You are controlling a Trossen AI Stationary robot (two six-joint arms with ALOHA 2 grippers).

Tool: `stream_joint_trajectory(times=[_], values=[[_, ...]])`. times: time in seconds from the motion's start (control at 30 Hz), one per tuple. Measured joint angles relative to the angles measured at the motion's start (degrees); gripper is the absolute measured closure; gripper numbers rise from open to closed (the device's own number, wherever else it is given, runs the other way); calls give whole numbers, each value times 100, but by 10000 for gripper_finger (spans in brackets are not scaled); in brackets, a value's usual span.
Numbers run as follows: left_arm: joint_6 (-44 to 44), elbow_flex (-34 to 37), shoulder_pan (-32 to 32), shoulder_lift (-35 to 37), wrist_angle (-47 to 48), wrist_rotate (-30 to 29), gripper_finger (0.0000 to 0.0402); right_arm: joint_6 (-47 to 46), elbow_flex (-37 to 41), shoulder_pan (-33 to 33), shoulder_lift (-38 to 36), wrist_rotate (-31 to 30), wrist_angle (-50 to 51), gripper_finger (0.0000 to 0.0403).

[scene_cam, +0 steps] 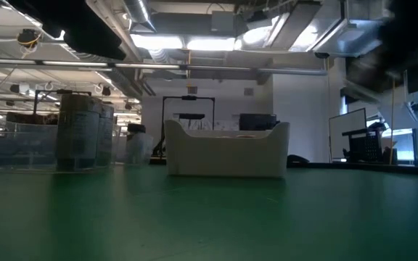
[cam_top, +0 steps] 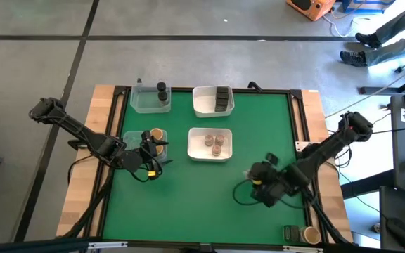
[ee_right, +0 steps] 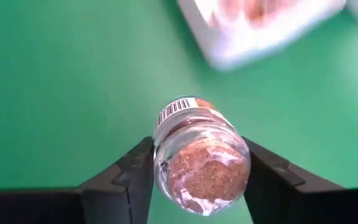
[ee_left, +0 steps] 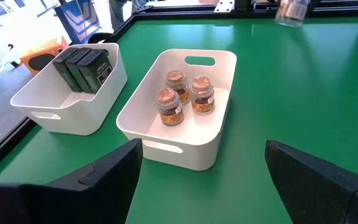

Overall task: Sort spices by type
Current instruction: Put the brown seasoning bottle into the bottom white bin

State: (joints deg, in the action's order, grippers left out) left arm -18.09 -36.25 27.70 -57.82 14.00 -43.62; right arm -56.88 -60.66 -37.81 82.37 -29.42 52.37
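Right gripper: fingers closed partway onto one small round glass jar of brownish spice, gripped from both sides; a barcode label shows on it, and its lower edge is fully visible in the right wrist view. In the high view this gripper sits over the green tabletop, nearer the front edge than the central white tray and off to its right; the jar itself cannot be made out from above.

Left gripper: fingers spread wide, holding nothing. In the high view it is just to the left of the central white tray.

Central white tray: 3 small brownish round jars, standing upright in a cluster.

Second white tray, behind the central tray: dark grey boxy tins, about 3 side by side; the exact count is hard to settle.

Clear tub, behind and left of the central tray: black cylinders, at least 1, number uncertain.

Second clear tub, left of the central tray: 2 tan-topped round jars visible, partly hidden by the left arm.

Front right corner of the tabletop frame: 1 tan-topped round jar and 1 dark container, cropped close to the picture edge.

Low view: the white tray and the tubs are visible.
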Motion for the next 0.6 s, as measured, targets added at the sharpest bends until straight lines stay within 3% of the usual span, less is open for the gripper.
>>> stream_joint_trajectory(times=[0.13, 0.3, 0.6], values=[[55, 0, 0, 0, 0, 0, 79, 1473, -279, 565, 24, -384, -692, 209], [69, 0, 0, 0, 3, 0, 79, 3086, -594, 1205, 264, -371, -1459, 208], [142, 0, 0, 0, 4, 0, 79, 4852, -2015, 2099, 1227, -61, -1539, 207]])
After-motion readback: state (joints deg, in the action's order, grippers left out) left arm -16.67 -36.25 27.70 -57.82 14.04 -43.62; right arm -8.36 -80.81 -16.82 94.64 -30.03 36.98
